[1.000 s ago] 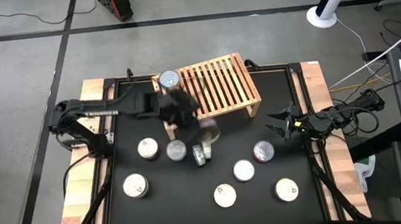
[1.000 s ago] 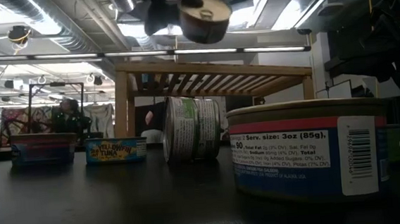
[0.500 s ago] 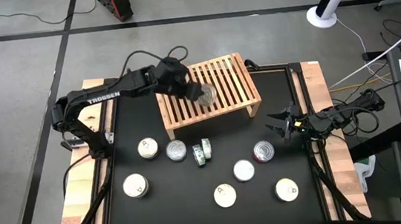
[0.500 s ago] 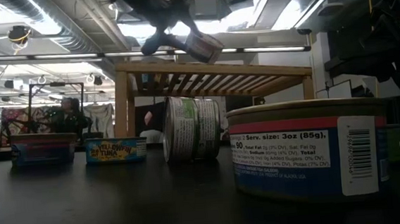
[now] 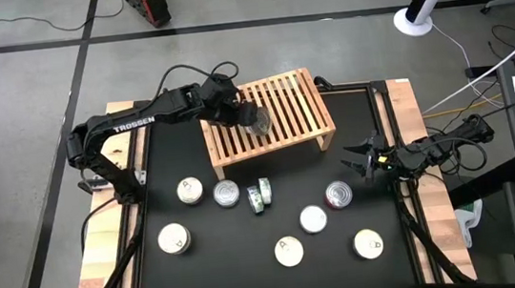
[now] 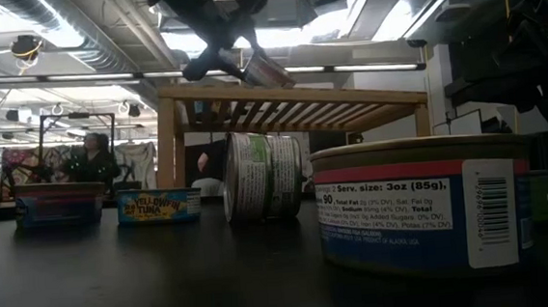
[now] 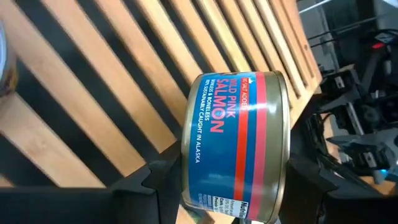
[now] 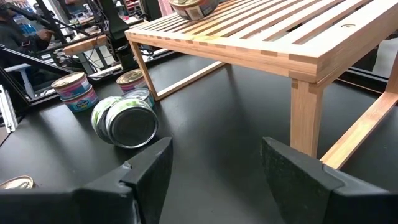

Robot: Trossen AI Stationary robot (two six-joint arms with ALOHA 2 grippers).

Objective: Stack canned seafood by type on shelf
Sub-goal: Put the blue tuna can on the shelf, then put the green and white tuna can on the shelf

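Observation:
My left gripper (image 5: pixel 251 118) hangs over the light-wood slatted shelf (image 5: pixel 283 112), shut on a blue and red pink-salmon tin (image 7: pixel 233 146), which also shows tilted in the low view (image 6: pixel 268 70). Another tin (image 8: pixel 193 7) stands on the shelf's top near its far left corner. Several tins stand on their bases on the black tabletop, among them one with a white lid (image 5: pixel 190 190) and one with a silver lid (image 5: pixel 227 194). Two further tins lie on their sides. My right gripper (image 5: pixel 359 159) waits open by the table's right edge, touching nothing. My left gripper pinches the salmon tin between its two fingers, one finger (image 7: pixel 146 186) on each flat end, with the labelled side wall (image 7: pixel 205 130) facing the wrist camera. The fingers slant down from the table's left side. The tin is lifted clear of the slats, turned onto its edge and tilted.
More tins stand near the table's front: (image 5: pixel 173 238), (image 5: pixel 288 251), (image 5: pixel 368 244), (image 5: pixel 312 219), and a red-sided one (image 5: pixel 339 194). In the low view a blue and red tin (image 6: pixel 423 206) fills the foreground. Wooden rails (image 5: pixel 105 246) run along both sides of the table.
My left gripper has carried the salmon tin from above the table at the shelf's front left, toward the far edge, until it hangs over the slats. Its wrist has rolled, and the tin has turned from showing its lid to standing tilted on edge. It has been nearly still lately.

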